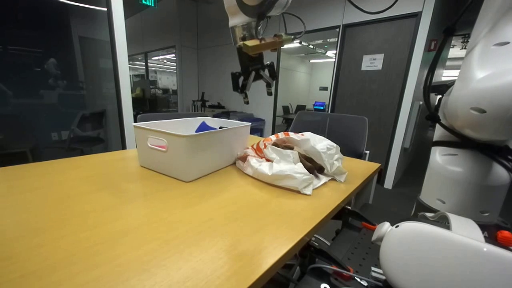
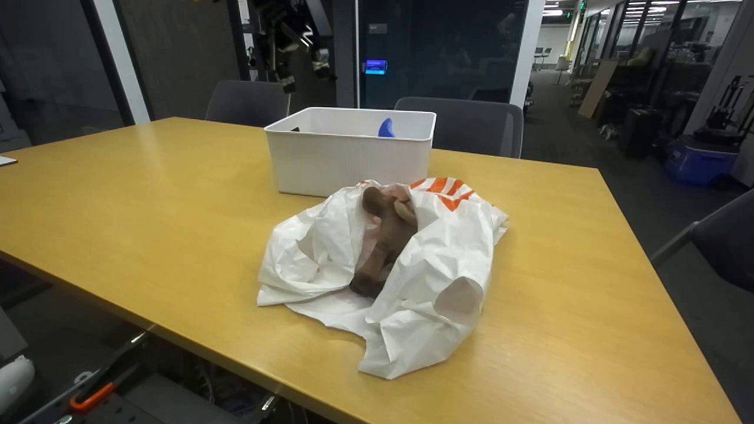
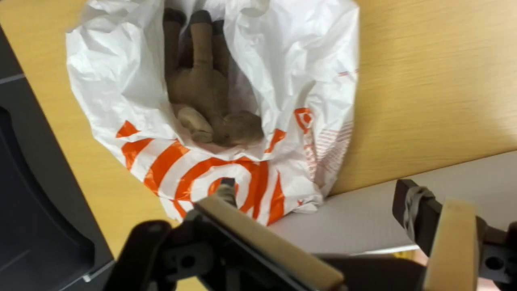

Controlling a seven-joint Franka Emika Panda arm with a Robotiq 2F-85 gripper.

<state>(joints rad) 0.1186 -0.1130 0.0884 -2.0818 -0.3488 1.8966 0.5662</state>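
The gripper (image 1: 257,95) hangs high above the table (image 1: 140,224), its fingers spread apart and nothing between them. Below it sit a white bin (image 1: 192,148) and a crumpled plastic bag (image 1: 280,174), side by side; whether the two touch is hard to tell. Seen from the wrist, one finger crosses the red rings printed on the bag and the other crosses the bin's outer wall. A brown stuffed animal (image 3: 198,89) lies in the bag's open mouth, beneath and ahead of the fingers, legs pointing away from them; loose folds of plastic cover its sides. The bin's upright walls stand in the way under one finger, and inside them a blue piece (image 1: 204,127) shows.

Chairs (image 2: 465,126) stand along the table's edges, and in the wrist view a dark one lies just outside the edge beside the fingers. In an exterior view, the white base of the arm (image 1: 460,180) rises past another edge, well apart from the gripper. Air lies between the fingertips and both the bin's rim and the bag. Past the bin, on the side away from the bag, the table top stretches on, and a strip of it also runs beside the bag.
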